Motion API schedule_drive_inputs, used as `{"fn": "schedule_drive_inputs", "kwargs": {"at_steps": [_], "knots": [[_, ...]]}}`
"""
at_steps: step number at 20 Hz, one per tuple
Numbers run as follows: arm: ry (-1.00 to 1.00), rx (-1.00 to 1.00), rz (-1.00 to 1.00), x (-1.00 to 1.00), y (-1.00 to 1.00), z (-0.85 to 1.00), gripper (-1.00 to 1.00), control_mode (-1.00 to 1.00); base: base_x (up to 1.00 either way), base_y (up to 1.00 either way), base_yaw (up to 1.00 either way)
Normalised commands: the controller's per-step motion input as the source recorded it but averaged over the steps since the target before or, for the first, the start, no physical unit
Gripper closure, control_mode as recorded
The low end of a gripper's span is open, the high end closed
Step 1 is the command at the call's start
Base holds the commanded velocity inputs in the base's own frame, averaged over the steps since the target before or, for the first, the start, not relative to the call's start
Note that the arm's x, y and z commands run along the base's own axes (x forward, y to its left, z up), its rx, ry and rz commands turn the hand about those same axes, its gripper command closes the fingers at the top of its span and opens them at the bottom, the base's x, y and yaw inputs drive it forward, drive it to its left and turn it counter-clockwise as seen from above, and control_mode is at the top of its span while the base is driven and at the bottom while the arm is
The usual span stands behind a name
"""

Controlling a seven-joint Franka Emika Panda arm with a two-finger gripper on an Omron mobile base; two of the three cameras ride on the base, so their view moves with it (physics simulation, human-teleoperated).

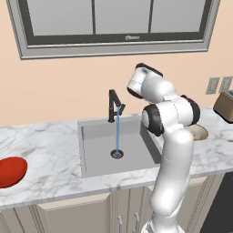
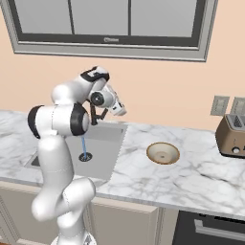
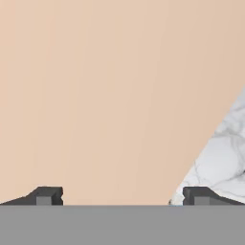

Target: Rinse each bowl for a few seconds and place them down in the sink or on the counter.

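Dark and spread wide, the two fingertips of the claw (image 3: 119, 196) stand well apart at the bottom of the hand view with nothing between them; beyond them we see bare peach wall (image 3: 105, 95) and a wedge of marble at the right edge. In the right base view the hand sits high, above the far edge of the sink (image 1: 98, 136), aimed toward the wall.

Below it, water runs in a thin blue stream from the black faucet (image 1: 113, 104) down to the round drain (image 1: 117, 154).

Outward from there lie the two bowls, both on the bench (image 2: 191, 177) and neither in the sink. We find the beige bowl (image 2: 162, 153) just right of the basin, upright, and the red bowl (image 1: 11, 171) well away at the left end.

We judge both to be light, rigid and shallow, probably brittle if dropped, and the glossy red one looks slick, more so once wet. A pinch across the rim, one finger inside and one outside, seems the sensible hold; the low walls leave little else to take.

From the left base camera we get the red bowl and the stream clearly, while the arm hides most of the beige bowl. From the right base camera the beige bowl's pale inside is plain, along with a toaster (image 2: 232, 136) at the far right.
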Motion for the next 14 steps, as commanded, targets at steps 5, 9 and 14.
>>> {"fn": "schedule_drive_inputs", "kwargs": {"at_steps": [5, 9, 14], "knots": [[0.0, 0.06, -0.05, -0.47, -0.24, 0.22, -1.0, -1.0, 0.0, 0.0, 0.0], [0.06, 0.08, -0.06, -0.38, -0.32, 0.18, -1.0, -1.0, 0.0, 0.0, 0.0], [0.08, 0.09, -0.06, -0.32, -0.33, 0.23, -1.0, -1.0, 0.0, 0.0, 0.0]]}}
